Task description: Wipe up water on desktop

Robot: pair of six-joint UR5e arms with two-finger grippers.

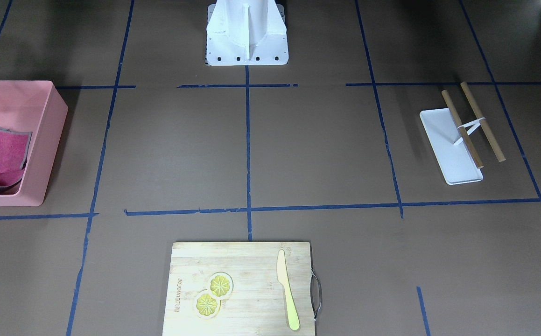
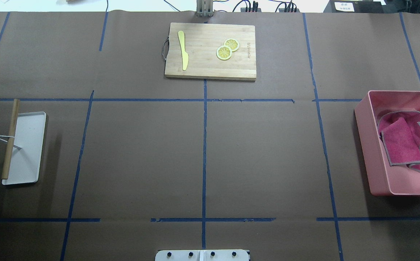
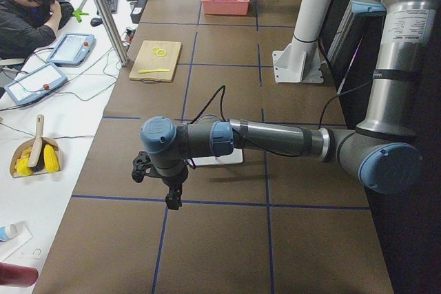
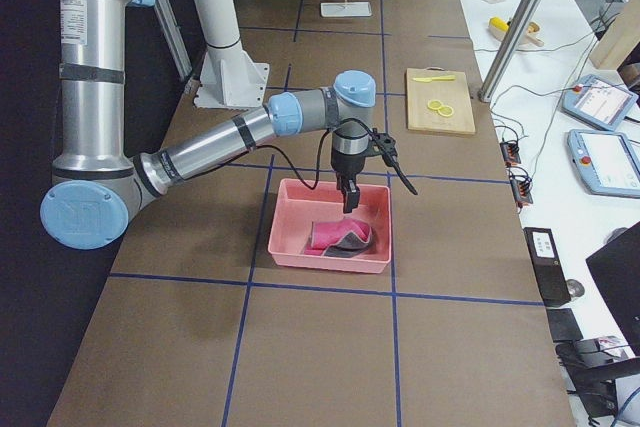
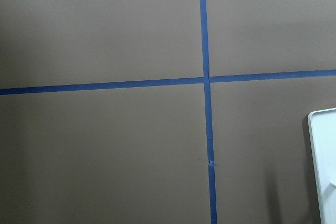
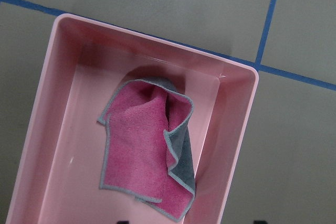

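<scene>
Brown taped desktop, both arms stretched out over it.
Right gripper points down over cloth in pink bin; left gripper hangs above desktop near tray; left jaw state cannot be told, right jaws apart.

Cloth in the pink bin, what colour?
Cloth: magenta, grey trim and underside; right wrist view.

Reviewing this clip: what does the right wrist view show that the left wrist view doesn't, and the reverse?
Only the right wrist view shows the pink bin, with a crumpled pink cloth lying inside it. Only the left wrist view shows a corner of the white tray, at its right edge. Both show the brown desktop crossed by blue tape lines. I can make out no water in either.
</scene>
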